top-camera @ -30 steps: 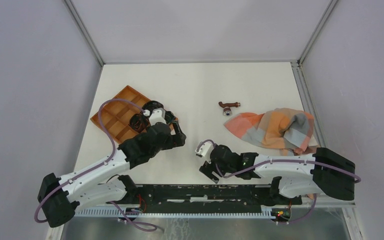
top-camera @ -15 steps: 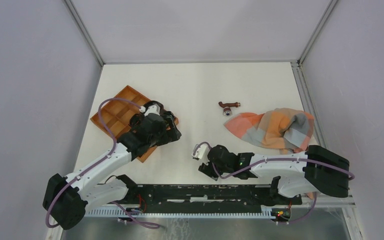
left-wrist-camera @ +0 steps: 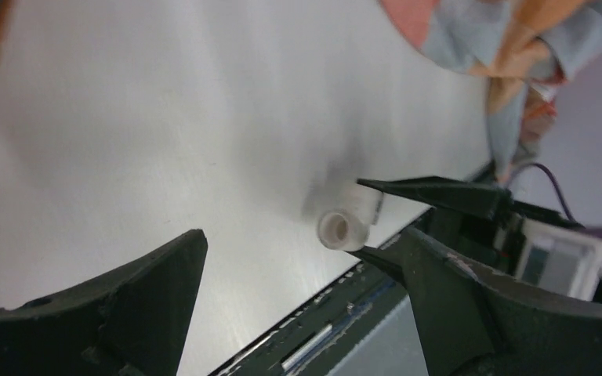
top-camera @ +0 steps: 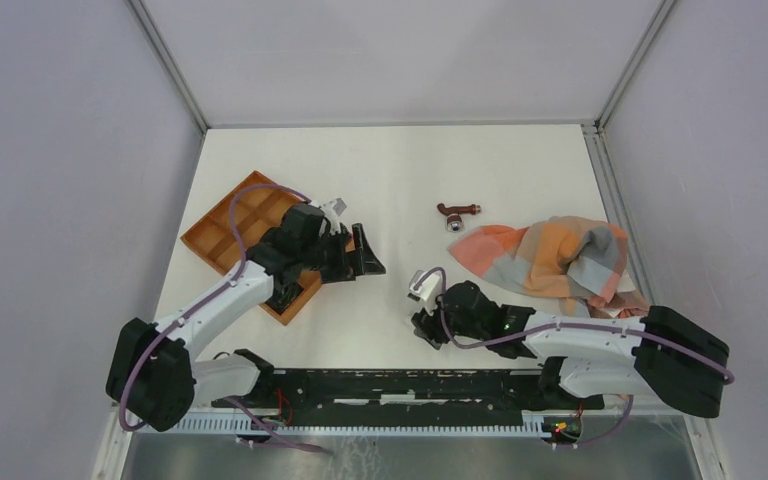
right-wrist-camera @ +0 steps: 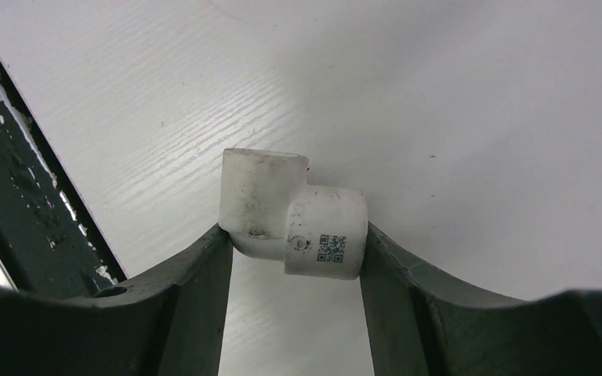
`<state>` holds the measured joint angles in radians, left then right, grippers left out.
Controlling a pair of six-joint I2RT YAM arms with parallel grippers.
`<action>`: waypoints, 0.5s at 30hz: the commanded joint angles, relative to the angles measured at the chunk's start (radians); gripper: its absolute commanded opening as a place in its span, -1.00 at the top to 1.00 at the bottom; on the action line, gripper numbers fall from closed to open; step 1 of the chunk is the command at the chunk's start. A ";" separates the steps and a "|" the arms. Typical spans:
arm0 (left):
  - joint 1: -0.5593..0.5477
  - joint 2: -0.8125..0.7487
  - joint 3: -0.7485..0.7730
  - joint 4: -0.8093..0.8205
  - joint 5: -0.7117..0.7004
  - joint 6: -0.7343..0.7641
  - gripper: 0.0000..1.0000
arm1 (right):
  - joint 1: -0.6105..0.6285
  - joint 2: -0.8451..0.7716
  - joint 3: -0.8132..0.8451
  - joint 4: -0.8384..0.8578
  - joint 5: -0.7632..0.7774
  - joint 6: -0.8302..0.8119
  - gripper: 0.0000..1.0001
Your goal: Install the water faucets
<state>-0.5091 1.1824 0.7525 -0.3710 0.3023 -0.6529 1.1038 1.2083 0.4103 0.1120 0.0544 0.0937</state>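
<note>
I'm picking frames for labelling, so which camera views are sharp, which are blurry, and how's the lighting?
Top external: sharp, evenly lit, only soft shadows on the table. Left wrist: blurred all over, the white elbow fitting soft-edged. Right wrist: crisp, the fitting's printed code and the table grain show clearly.

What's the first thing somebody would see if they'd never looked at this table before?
Probably the bright orange-and-grey checked cloth, crumpled on the right of the table, and the orange-brown compartment tray on the left. Between them, further back, lies a little brown faucet. Up close, the right gripper pinches a white pipe elbow near the front edge.
</note>
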 commanded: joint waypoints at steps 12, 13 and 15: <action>-0.136 0.066 -0.093 0.383 0.480 -0.080 -0.99 | -0.170 -0.215 -0.126 0.336 -0.206 0.185 0.19; -0.145 0.074 -0.098 0.394 0.470 -0.094 -0.99 | -0.170 -0.217 -0.122 0.335 -0.208 0.186 0.19; -0.158 0.085 -0.118 0.432 0.456 -0.128 -0.98 | -0.170 -0.219 -0.115 0.325 -0.205 0.184 0.20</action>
<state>-0.6445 1.2457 0.6453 -0.0303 0.7650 -0.7006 0.9390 1.0126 0.2741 0.3588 -0.1295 0.2470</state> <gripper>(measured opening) 0.994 0.602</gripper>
